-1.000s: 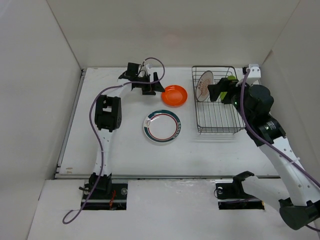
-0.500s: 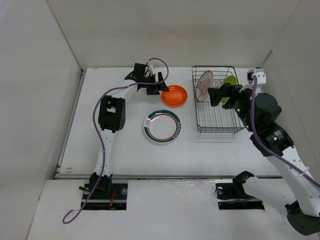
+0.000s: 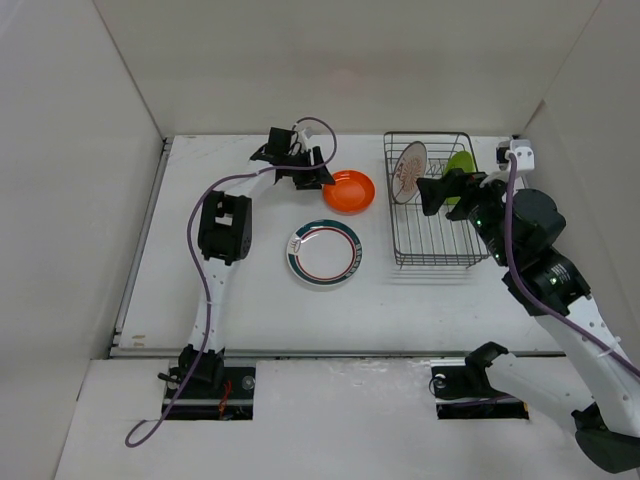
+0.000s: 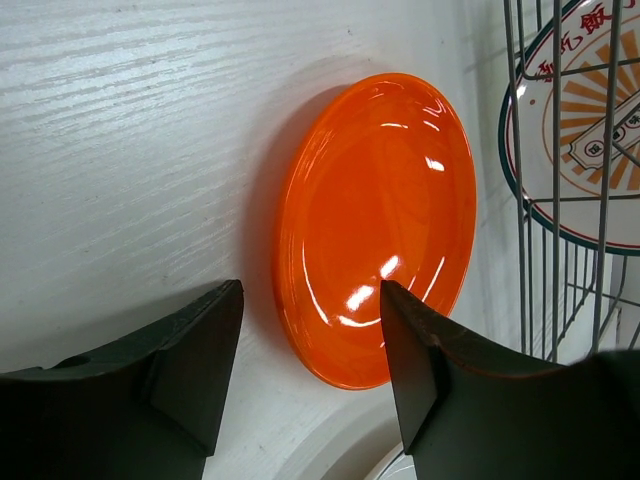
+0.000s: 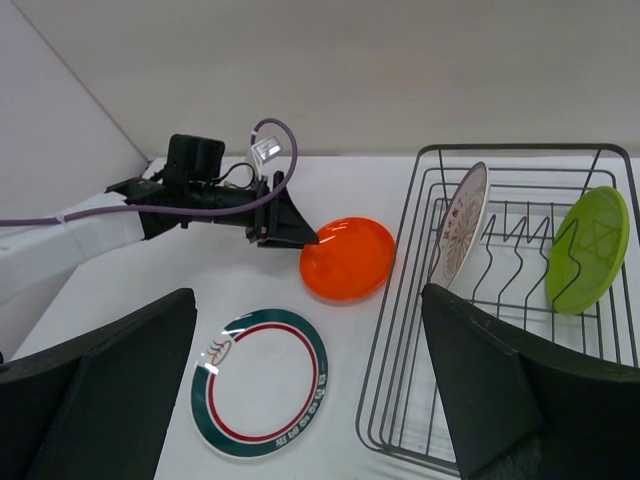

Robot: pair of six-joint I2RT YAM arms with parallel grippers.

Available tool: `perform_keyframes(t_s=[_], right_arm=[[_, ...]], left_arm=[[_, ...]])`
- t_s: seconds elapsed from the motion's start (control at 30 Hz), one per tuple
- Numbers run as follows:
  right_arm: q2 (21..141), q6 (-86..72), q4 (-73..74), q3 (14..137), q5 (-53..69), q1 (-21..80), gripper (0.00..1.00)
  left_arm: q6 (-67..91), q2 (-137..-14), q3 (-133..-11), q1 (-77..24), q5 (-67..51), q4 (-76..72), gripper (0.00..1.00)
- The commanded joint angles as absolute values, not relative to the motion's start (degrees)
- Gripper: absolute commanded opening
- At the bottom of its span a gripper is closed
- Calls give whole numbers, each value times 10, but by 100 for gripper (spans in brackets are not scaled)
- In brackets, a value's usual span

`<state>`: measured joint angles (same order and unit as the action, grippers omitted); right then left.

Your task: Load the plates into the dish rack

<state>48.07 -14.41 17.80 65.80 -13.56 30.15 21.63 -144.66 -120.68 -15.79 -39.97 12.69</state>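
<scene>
The orange plate (image 4: 390, 220) is round, shallow and glossy, with bright glints on its smooth glaze. It lies flat on the worktop (image 3: 230, 300), between the left claw (image 4: 310, 290) and the dish rack (image 5: 520, 147). The left claw's matte black fingers are spread apart at the plate's rim; whether they touch it cannot be told.

The rack is a rectangular basket of thin dark wire. At its far end the sunburst plate (image 5: 458, 225) and the plain lime green plate (image 5: 588, 248) stand tilted on edge. The right claw (image 3: 432, 190) hovers over the rack, its fingers wide apart and empty. The larger ringed plate (image 3: 325, 252) lies flat, left of the rack.

The worktop is white with a fine ridged grain, boxed in by plain white walls (image 3: 350, 60).
</scene>
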Motion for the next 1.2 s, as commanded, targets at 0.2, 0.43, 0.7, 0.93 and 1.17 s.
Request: perform_keyframes(t_s=[0.2,0.43,0.7,0.93,1.17], right_arm=[[474,-147,178,660,-131,315,98],[468,-147,190,660,-143,330,98],[463,-147,185,660,-149,341,98],[500,-140,153,620,-166,353,100],[512,-149,64,571,-102,348,100]], left_arm=[[213,-1461,-1220,-172,-385,138,45],[213,-1466,-1215,-178,-380,138,31],[213,-1466,-1203,-178,-352,143,0],[244,-1397,-1167,-162,-403,101,0],[280,-1305,-1131,-91,-479,46,0]])
